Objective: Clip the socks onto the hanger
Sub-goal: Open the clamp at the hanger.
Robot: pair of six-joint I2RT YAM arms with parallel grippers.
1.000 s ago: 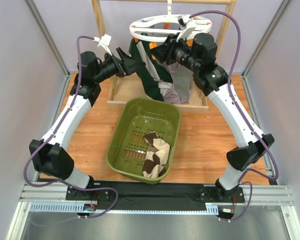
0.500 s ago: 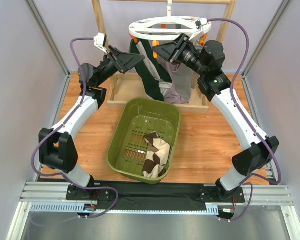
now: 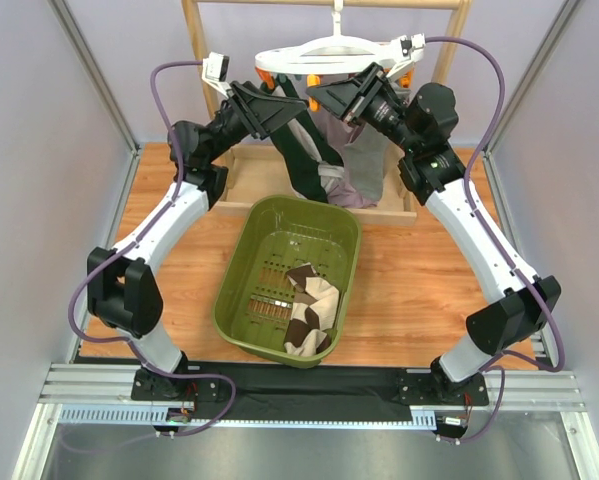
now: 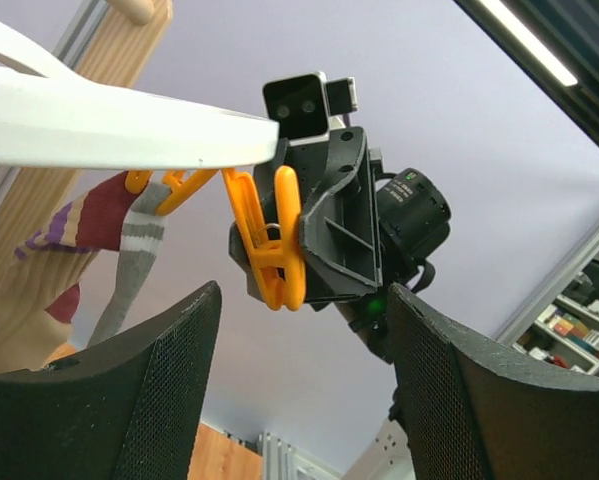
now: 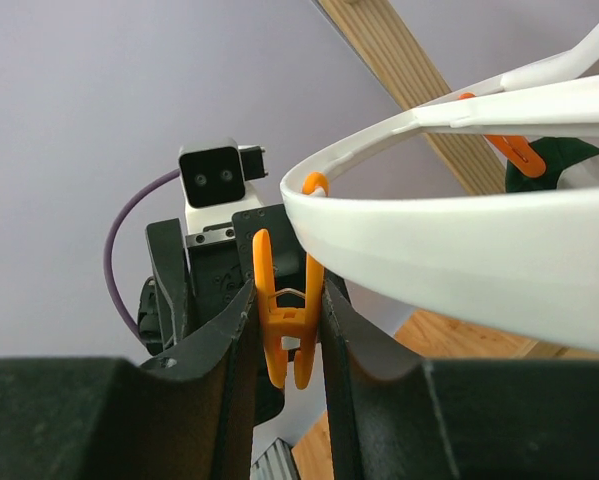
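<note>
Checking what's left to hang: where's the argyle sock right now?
Top view: the argyle sock lies crumpled inside the green basket, toward its near right corner, mid-table. It is not yet on the hanger.

Top view: hanger (image 3: 291, 58) front rim partly hidden behind right pincer (image 3: 319, 95); hook (image 3: 337, 18) top cut off at frame edge. Hanging socks (image 3: 301, 165): upper ends covered, can't tell which clips hold them. Right wrist: orange clip (image 5: 279, 320) partly behind hanger rim; hanger runs off right edge. Left wrist: striped sock (image 4: 129, 240) bottom cut off by finger (image 4: 149, 380).
</note>
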